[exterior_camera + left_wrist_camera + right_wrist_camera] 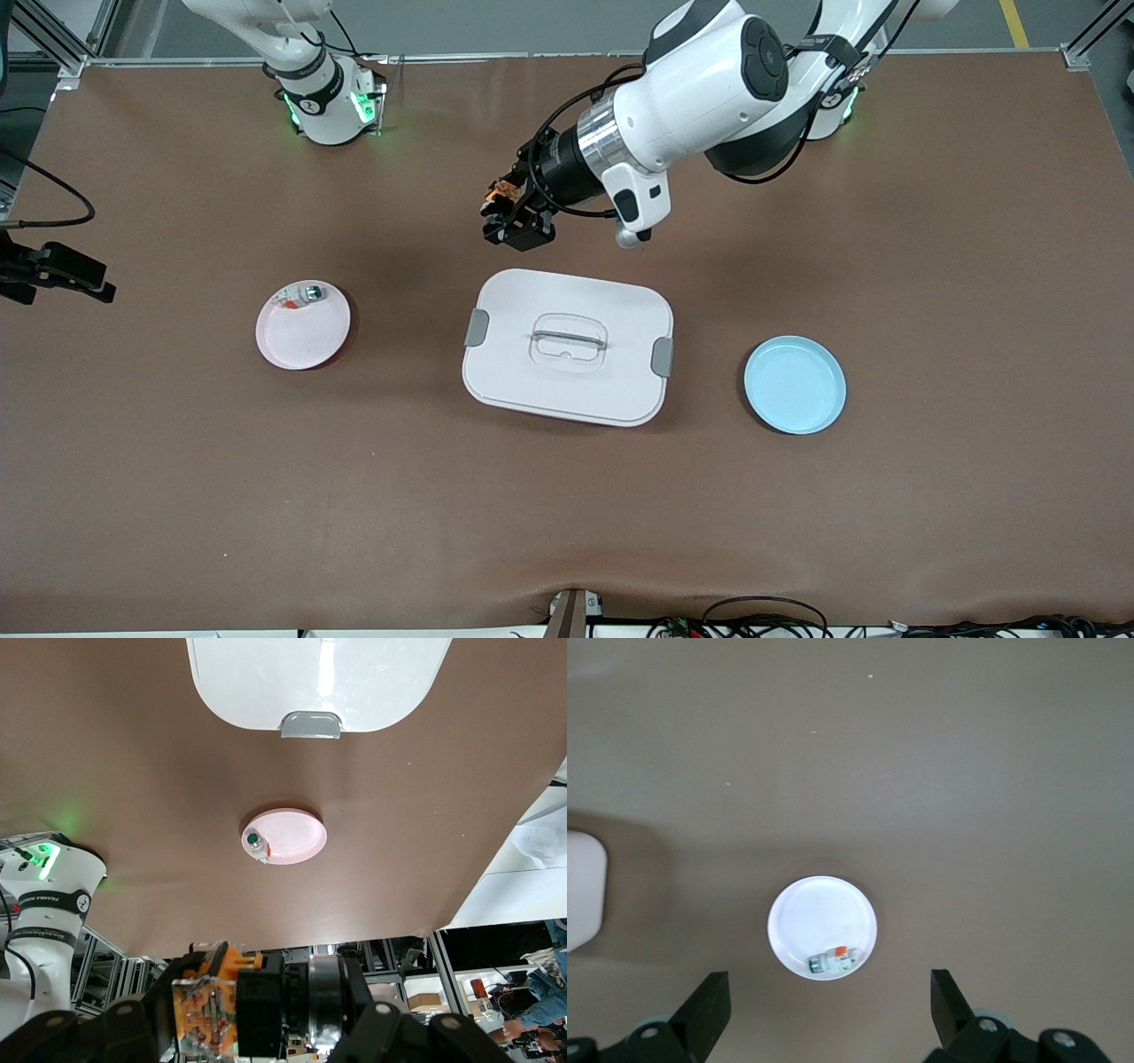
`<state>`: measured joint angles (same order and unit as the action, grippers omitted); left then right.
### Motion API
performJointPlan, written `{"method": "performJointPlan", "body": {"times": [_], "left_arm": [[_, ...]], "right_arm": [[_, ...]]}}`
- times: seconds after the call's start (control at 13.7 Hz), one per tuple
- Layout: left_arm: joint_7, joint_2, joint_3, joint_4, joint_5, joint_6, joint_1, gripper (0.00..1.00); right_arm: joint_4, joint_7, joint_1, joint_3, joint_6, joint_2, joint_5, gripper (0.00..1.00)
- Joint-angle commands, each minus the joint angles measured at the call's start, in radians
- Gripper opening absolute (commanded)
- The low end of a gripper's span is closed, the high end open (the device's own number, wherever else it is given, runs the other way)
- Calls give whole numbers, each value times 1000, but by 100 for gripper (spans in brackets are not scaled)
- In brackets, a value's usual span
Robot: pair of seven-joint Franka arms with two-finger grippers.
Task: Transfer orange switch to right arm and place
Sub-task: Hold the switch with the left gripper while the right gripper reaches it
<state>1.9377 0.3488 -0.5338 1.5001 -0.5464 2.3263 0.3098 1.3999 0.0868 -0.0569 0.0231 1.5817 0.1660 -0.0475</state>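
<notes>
Already the tiny black-bodied orange switch (505, 190) is held off the brown surface (177, 487), clamped in the closed left pincer (509, 213), which hangs over bare surface beside the white lidded rectangular box (567, 346). The switch's long axis is seen lying across the fingers, its orange end sticking out clear of them. The right pincer (824, 1014) is spread wide and empty, high over the pink round plate (303, 330), well apart from the switch, toward the right arm's end; that gap must be closed for the handover.
</notes>
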Motion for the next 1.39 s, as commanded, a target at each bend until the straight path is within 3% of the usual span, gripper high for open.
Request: {"method": "performJointPlan", "body": {"times": [0.0,0.15,0.29,0.51,0.88,1.31], "left_arm": [[27,-5,1,-9,14,10,5,23],[27,-8,1,-9,17,10,5,23],[27,-14,1,-9,16,10,2,23],[27,-16,1,-9,16,10,0,23],[27,-21,1,-6,16,10,-1,23],[27,-25,0,-4,16,8,-1,24]], "right_arm": [[5,10,-27,-14,-43,-6,-147,100],[17,-1,-20,-15,-94,-10,-245,100],[77,-37,-9,-20,-48,-40,-374,100],[79,-155,86,-22,-36,-54,-391,100],[109,-260,195,-22,73,-77,-518,100],[209,-337,388,-22,248,-109,-519,100]]}}
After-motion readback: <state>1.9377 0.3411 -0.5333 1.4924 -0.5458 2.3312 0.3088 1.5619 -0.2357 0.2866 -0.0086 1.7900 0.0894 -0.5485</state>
